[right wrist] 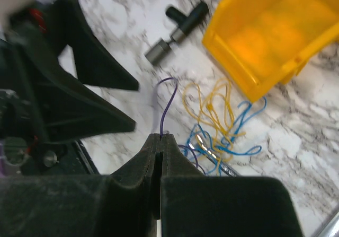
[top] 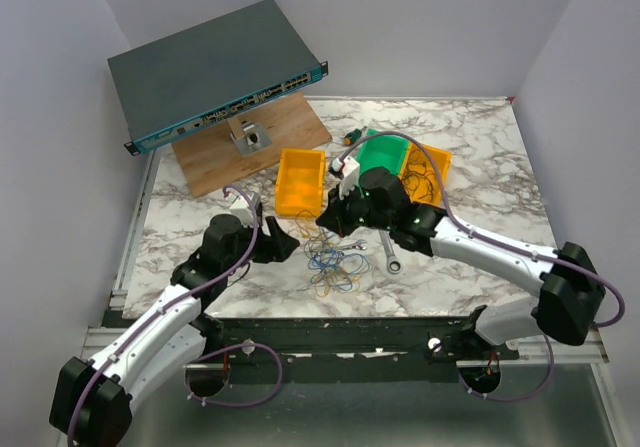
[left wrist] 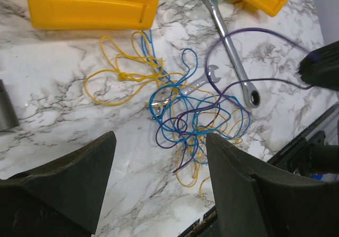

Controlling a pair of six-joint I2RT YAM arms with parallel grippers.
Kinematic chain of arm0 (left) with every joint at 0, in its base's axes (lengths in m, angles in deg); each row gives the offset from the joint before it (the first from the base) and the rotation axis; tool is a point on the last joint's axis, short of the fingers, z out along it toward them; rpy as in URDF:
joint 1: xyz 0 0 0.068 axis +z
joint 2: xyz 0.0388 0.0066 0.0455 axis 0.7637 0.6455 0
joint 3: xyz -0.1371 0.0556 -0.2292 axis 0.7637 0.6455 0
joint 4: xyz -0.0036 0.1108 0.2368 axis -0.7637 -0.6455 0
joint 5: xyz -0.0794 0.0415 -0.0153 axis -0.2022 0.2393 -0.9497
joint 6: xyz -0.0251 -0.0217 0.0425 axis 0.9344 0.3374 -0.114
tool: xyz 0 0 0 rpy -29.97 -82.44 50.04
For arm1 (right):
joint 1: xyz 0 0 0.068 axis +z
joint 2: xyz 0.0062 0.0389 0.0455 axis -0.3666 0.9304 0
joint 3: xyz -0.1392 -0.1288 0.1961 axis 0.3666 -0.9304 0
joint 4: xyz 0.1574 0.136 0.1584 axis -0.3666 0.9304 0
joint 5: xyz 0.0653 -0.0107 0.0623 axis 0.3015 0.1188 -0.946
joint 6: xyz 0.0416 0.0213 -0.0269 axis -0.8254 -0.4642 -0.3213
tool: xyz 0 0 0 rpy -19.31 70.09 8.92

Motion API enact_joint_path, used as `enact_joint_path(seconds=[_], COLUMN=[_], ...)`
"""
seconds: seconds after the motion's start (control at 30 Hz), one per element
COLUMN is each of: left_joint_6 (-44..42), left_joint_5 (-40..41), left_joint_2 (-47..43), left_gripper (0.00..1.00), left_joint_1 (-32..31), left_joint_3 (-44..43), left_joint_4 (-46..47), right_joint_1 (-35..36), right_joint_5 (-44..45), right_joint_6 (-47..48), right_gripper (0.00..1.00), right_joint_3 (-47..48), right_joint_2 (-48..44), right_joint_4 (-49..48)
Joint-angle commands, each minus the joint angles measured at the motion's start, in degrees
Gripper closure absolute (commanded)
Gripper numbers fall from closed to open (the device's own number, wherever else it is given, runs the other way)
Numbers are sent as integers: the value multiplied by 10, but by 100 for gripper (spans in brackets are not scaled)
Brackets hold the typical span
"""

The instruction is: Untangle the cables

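One yellow bin [top: 300, 182] stands empty behind the tangled cables [top: 333, 262]. Right gripper [right wrist: 160, 137] is clenched on a purple cable [right wrist: 172, 96]; left gripper [left wrist: 159, 139] hangs released above the tangle.

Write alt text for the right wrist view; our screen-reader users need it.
The right gripper, shut, pinches a thin purple wire that loops up from its tips. Beyond lie tangled blue and yellow cables beside a yellow bin on a marble table.

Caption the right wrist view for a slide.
Right tool shut on a thin purple wire, beside the tangled blue and yellow wires and a yellow plastic bin.
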Motion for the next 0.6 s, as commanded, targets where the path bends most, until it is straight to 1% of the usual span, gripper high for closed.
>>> enact_joint_path(seconds=[0.0,0.13,0.27,0.37,0.47,0.57], left_joint_6=[1,11,17,19,18,25], left_joint_5=[-78,-101,-104,-109,-92,-88], left_joint_2=[19,46,91,142,177,201], left_gripper=[30,30,30,30,31,34], left_joint_1=[2,-3,-22,-54,-99,-121], left_joint_3=[16,28,27,13,5,5], left_joint_4=[94,155,205,246,291,335], right_joint_1=[4,4,4,4,4,3], right_joint_5=[-10,19,50,70,87,88], right_joint_6=[-28,-55,-85,-99,-107,-111], right_gripper=[99,99,99,99,99,99], right_joint_3=[46,74,96,112,123,131], right_joint_2=[-40,-67,-98,-115,-125,-132], right_joint_4=[33,44,39,37,37,40])
